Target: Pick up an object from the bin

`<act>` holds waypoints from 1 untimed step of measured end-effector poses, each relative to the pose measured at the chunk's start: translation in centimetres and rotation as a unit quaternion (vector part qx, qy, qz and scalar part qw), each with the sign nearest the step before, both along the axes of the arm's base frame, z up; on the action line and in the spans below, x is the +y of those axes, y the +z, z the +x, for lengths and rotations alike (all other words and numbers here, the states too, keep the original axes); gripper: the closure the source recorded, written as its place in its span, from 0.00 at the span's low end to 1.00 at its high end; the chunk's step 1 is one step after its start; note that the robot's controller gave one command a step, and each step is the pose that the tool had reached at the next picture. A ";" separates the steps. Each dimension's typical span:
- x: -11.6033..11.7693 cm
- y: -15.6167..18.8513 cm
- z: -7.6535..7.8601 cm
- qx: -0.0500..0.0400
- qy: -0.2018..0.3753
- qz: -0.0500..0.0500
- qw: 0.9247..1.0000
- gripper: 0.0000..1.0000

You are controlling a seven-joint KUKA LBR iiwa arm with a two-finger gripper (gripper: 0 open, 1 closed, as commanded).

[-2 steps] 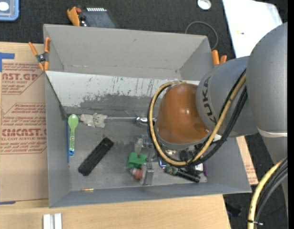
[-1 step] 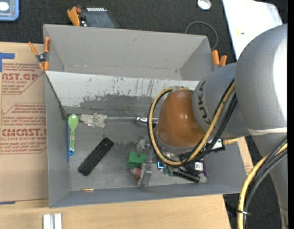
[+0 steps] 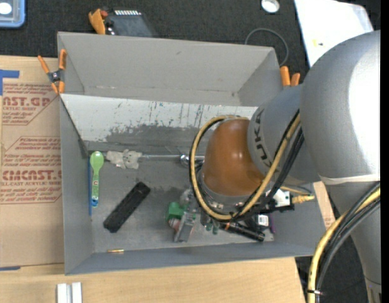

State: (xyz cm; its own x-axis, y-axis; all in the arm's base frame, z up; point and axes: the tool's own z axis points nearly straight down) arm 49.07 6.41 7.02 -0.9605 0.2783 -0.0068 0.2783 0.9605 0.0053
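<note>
While lowered at front centre of grey bin: gripper, low over small green piece among jumbled bits; grip width impossible to tell. To left: black flat bar, green spoon. Just right: black pen.

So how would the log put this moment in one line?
gripper: down in bin, near side | nearest: small green thing | left: black bar, green spoon
</note>
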 end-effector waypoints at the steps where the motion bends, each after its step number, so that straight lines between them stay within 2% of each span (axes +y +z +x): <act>1: 0.0 0.0 0.0 0.000 0.000 0.000 1.000 1.00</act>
